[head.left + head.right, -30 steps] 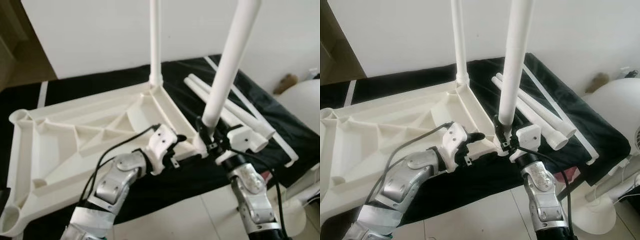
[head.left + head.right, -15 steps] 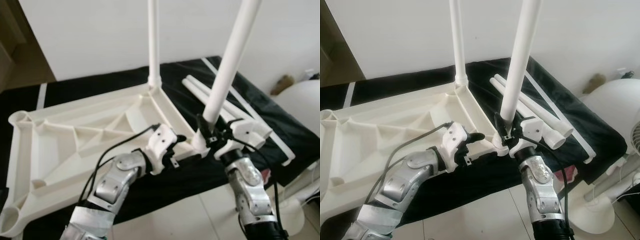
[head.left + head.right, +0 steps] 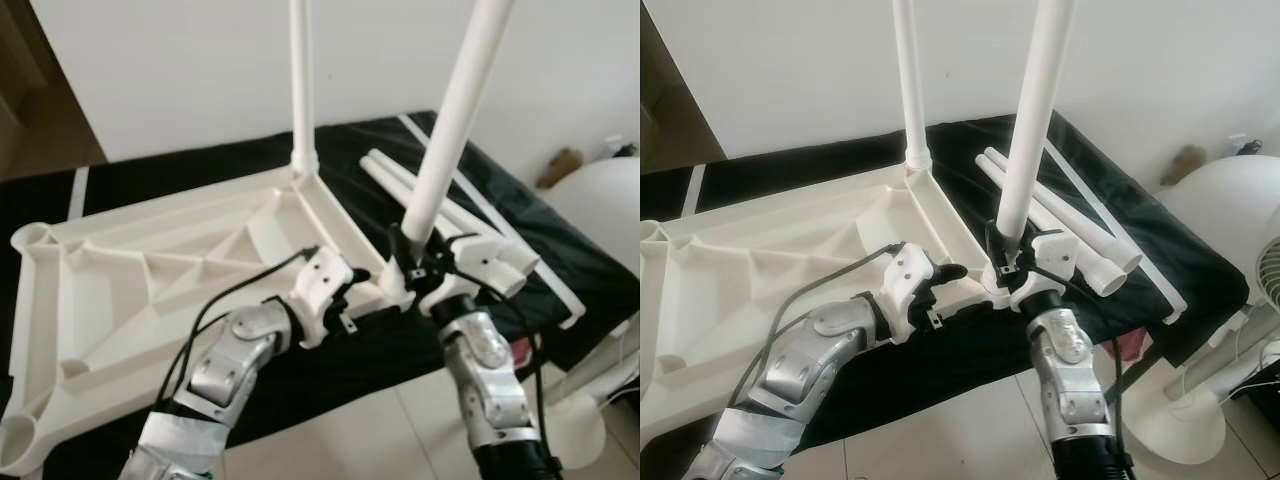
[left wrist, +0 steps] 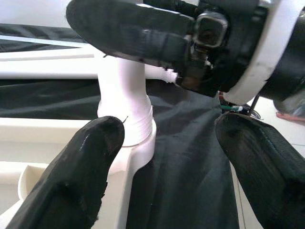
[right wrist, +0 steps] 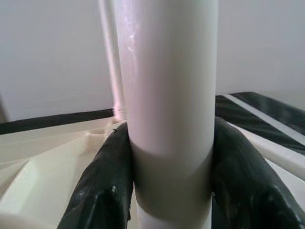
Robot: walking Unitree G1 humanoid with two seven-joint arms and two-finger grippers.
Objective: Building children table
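Tabletop (image 3: 150,270), white plastic with ribbed underside facing up, lay upside down on a black cloth (image 3: 560,260) spread over a table, its near right corner just in front of both grippers. A thin white leg (image 3: 300,80) stood upright in the socket at the far right corner of the tabletop. At the near right corner a thicker white leg (image 3: 455,115) rose from its socket (image 4: 131,119), leaning slightly to the right as it went up.

The right gripper (image 3: 405,255) was clamped on the thicker leg low down, just above the socket; in the right wrist view its two black fingers (image 5: 102,186) pressed against both sides of the white tube. The left gripper (image 3: 355,280) sat just to the left of that same corner, at the near edge of the tabletop. In the left wrist view its fingers (image 4: 81,176) were spread apart, one short of the threaded collar of the socket and the rim beside it, the other well clear over the black cloth, so it gripped nothing.

Two spare legs (image 3: 445,215) lay side by side on the cloth to the right of the tabletop, behind the right gripper, and a thin white strip (image 3: 500,215) lay on the cloth just beyond them. A white rounded fan base (image 3: 1185,425) stood on the tiled floor at the near right.
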